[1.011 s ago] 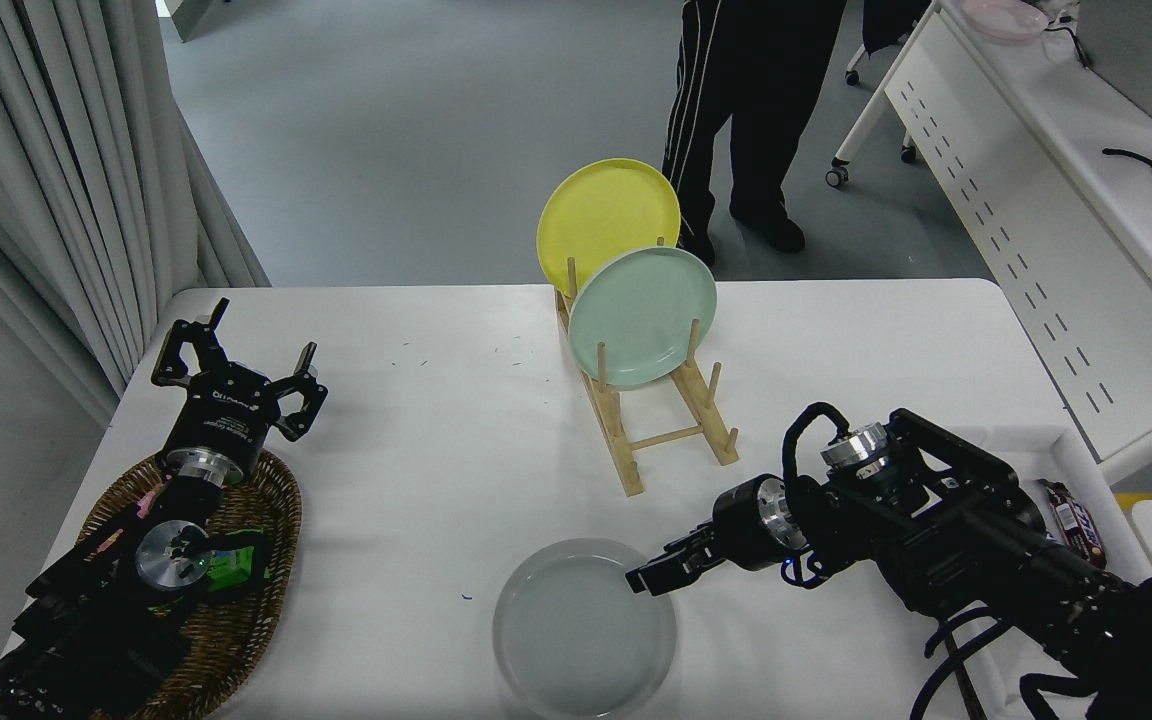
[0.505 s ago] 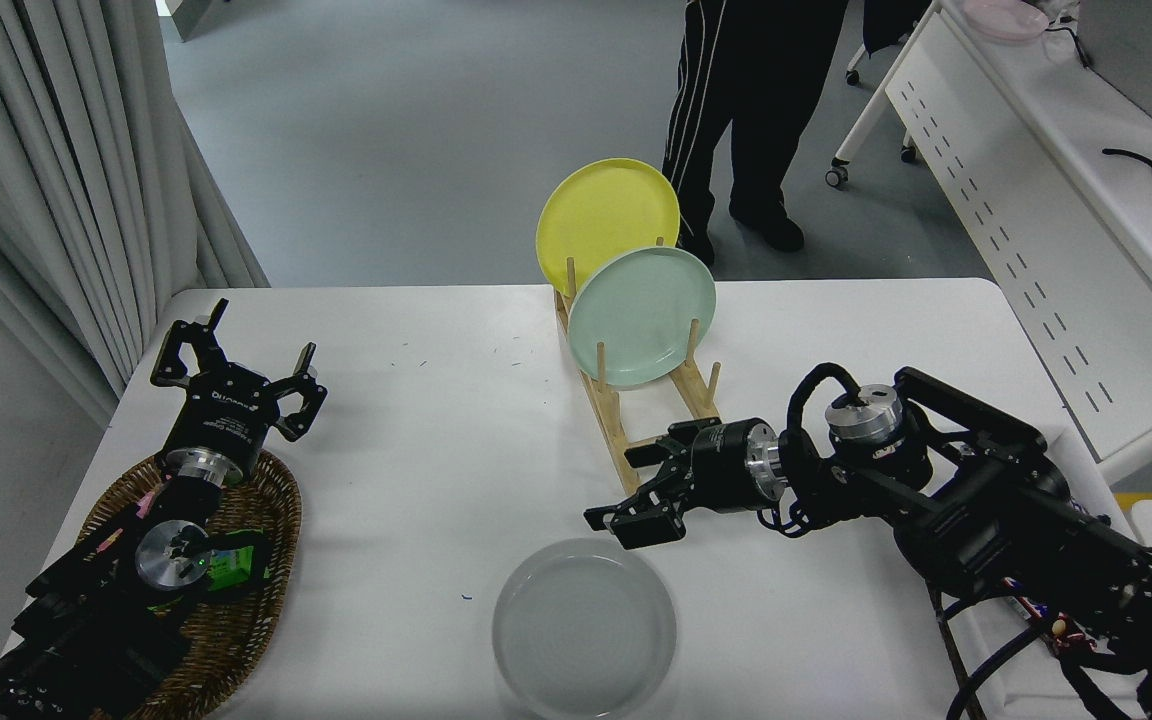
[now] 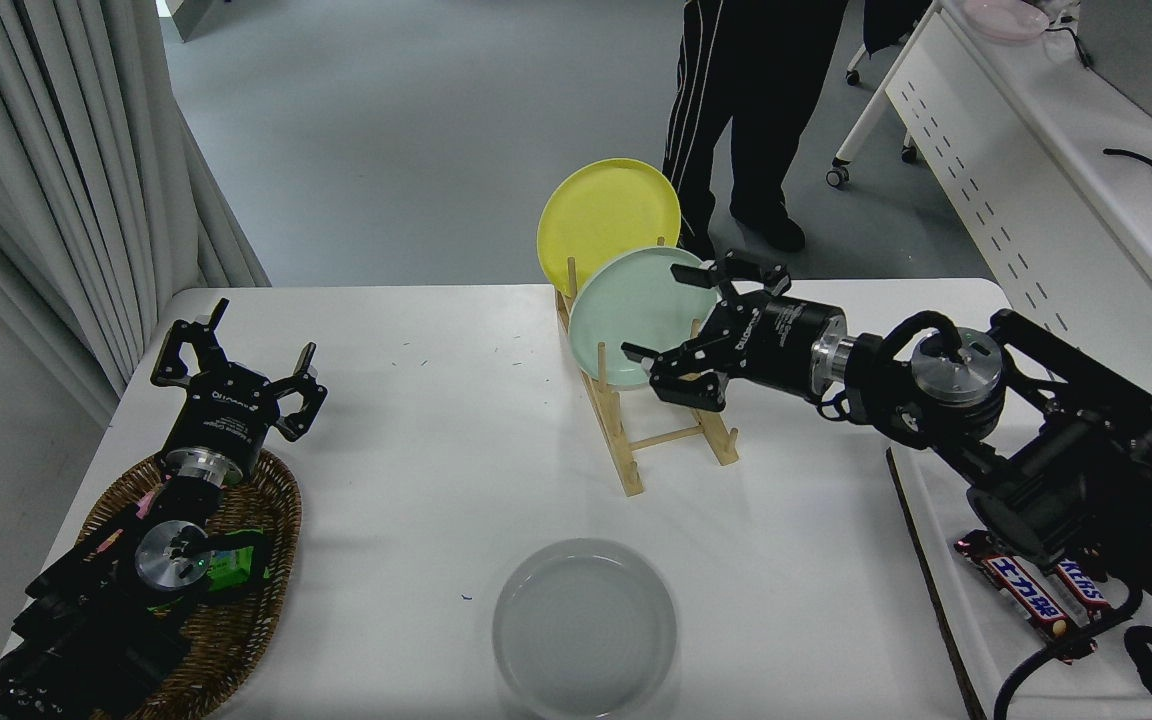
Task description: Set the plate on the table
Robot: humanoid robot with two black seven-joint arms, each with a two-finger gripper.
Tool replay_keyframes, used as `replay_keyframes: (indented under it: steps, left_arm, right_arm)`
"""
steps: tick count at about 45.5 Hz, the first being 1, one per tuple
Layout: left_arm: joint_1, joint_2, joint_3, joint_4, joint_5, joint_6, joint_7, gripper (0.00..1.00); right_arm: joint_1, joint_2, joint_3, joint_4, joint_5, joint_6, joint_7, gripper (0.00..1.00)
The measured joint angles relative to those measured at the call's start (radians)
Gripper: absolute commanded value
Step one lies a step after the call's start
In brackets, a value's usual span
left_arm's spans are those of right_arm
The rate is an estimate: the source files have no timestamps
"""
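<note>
From the head view, the round light grey plate with its shallow rim lies flat on the large white table, near the edge closest to me, so I judge that plate set down and its step done; my right pincer hangs with its fingers spread wide and nothing between them, up at the wooden peg rack; it sits just at the right edge of the mint green plate standing upright in the rack, one finger above that rim and the other pair below, though I cannot tell whether any of them touch it. The grey plate lies at about seven o'clock from my right pincer, well apart from it. If another plate is to follow (my guess from where the pincer points), the next move calls for closing squarely on the mint rim and lifting straight up clear of the pegs, without knocking the yellow plate behind it; my left pincer rests parked at the left, fingers open, over the bare table just beyond a brown wicker basket.
</note>
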Motion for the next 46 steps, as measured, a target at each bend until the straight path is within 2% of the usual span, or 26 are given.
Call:
replay_keyframes:
  steps: [23,32,46]
  left_arm:
    - [0.0,0.0,0.0,0.0,0.0,0.0,0.0,1.0]
    - [0.0,-0.001,0.0,0.0,0.0,0.0,0.0,1.0]
    - [0.0,-0.001,0.0,0.0,0.0,0.0,0.0,1.0]
  right_arm:
    - [-0.184,0.007,0.259,-0.126,-0.504,0.022,0.331,1.0]
    - [-0.267,0.015,0.33,-0.133,-0.627,0.063,0.398,1.0]
    - [-0.368,0.053,0.421,-0.211,-0.715,0.215,0.456,1.0]
